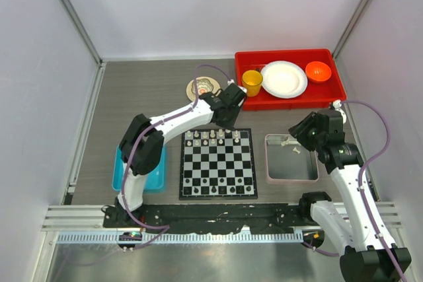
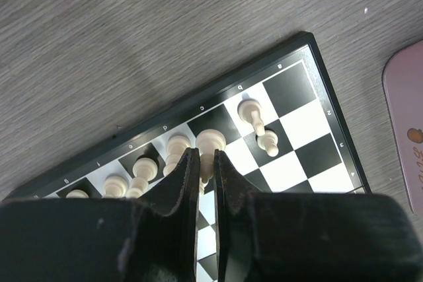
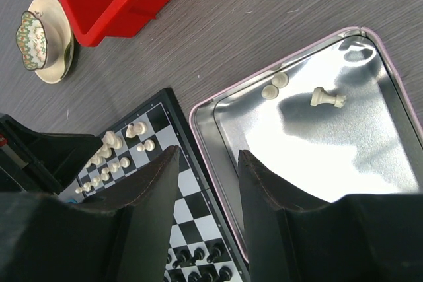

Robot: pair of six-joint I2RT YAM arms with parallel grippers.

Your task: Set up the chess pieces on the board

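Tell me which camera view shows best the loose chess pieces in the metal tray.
The right wrist view: the chess pieces show large and clear on the tray floor, one on its side. The top external view shows only tiny specks. The left wrist view shows just the tray's rim.

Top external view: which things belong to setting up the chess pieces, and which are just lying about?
Job in hand: board; cream pieces on its far rows; cream piece held in the left gripper; loose pieces in the grey tray.

Lying about: red bin, yellow cup, white plate, orange bowl, patterned dish, blue bin.
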